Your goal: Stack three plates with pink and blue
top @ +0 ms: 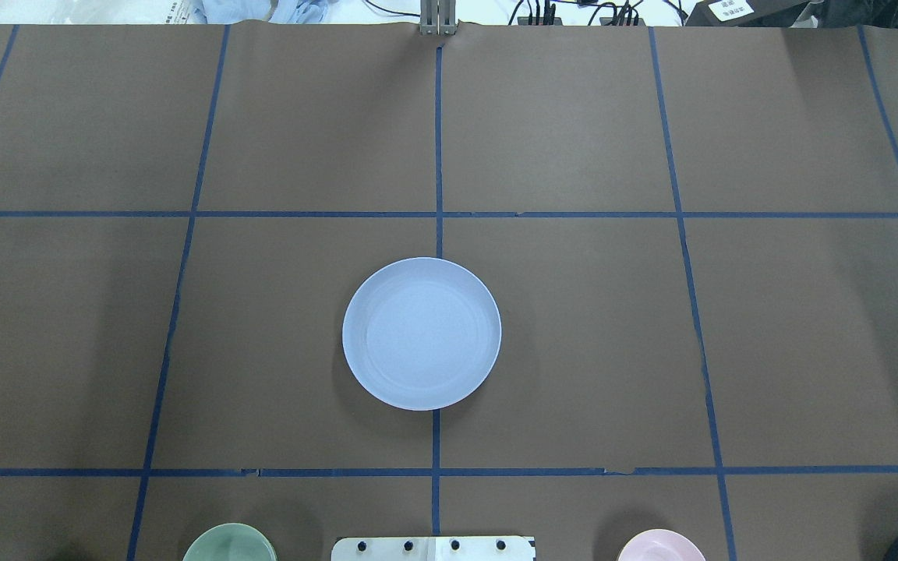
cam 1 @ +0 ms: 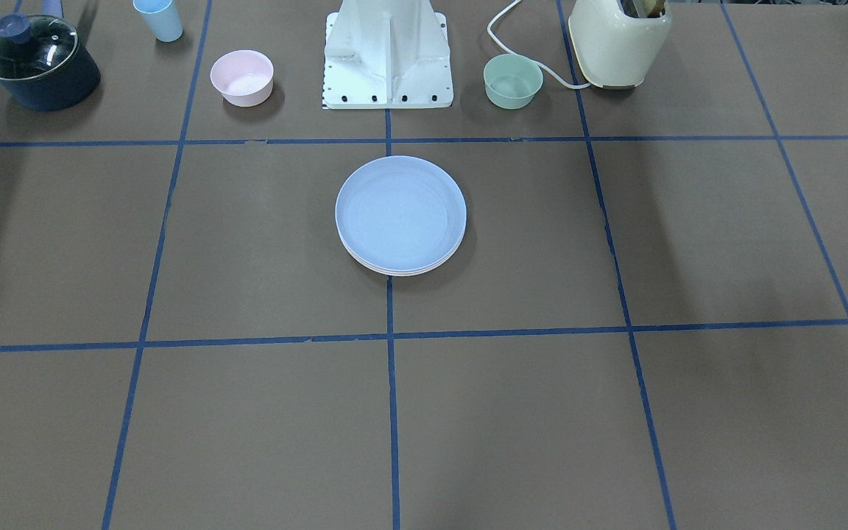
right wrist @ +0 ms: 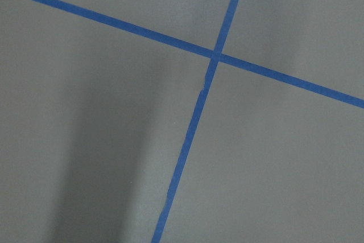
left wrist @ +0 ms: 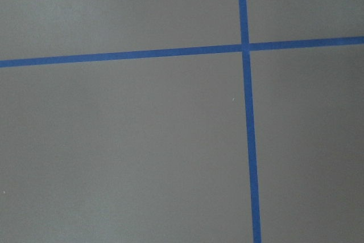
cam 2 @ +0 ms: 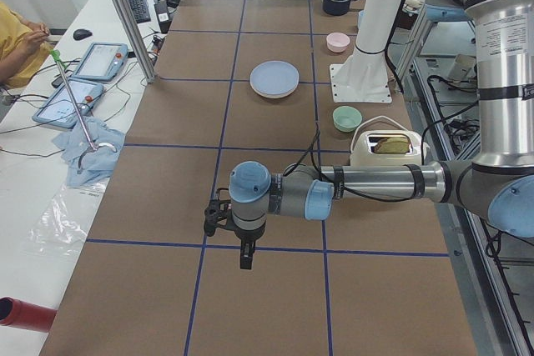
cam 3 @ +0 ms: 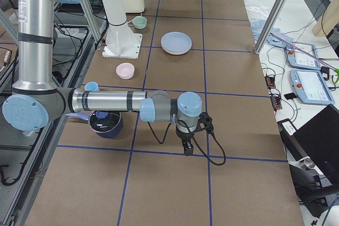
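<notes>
Plates (cam 1: 400, 213) stacked dead center, blue on top. Sitting well apart at 12 o'clock from left gripper (cam 2: 244, 261) and right gripper (cam 3: 187, 150) in side views. Can't tell whether either spread or pressed together.

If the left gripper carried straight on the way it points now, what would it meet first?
The left gripper points straight down, so it would probably meet the table, bare there, near a blue tape crossing. Nothing else shows in its line.
</notes>
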Tool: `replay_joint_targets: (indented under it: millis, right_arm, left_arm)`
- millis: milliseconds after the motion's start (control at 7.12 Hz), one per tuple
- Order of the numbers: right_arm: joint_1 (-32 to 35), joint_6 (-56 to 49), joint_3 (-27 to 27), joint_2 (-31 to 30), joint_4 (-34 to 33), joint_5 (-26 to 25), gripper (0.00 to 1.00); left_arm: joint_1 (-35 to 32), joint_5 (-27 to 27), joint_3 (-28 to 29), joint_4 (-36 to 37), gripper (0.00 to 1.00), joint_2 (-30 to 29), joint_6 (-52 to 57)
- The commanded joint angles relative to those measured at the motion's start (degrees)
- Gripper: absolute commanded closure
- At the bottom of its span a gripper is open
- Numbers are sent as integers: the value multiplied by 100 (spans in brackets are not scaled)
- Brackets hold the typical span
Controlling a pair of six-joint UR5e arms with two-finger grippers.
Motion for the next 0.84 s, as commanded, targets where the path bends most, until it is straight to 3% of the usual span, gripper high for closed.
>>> replay_joint_targets:
  millis: [0,702]
  right_arm:
    - [0,3,33,9,0,41,0]
    - [0,-24,42,9,0,59,0]
  left_arm:
    - [0,17,59,2,0,142,0]
    - [0,17,-29,-42,0,151,-9]
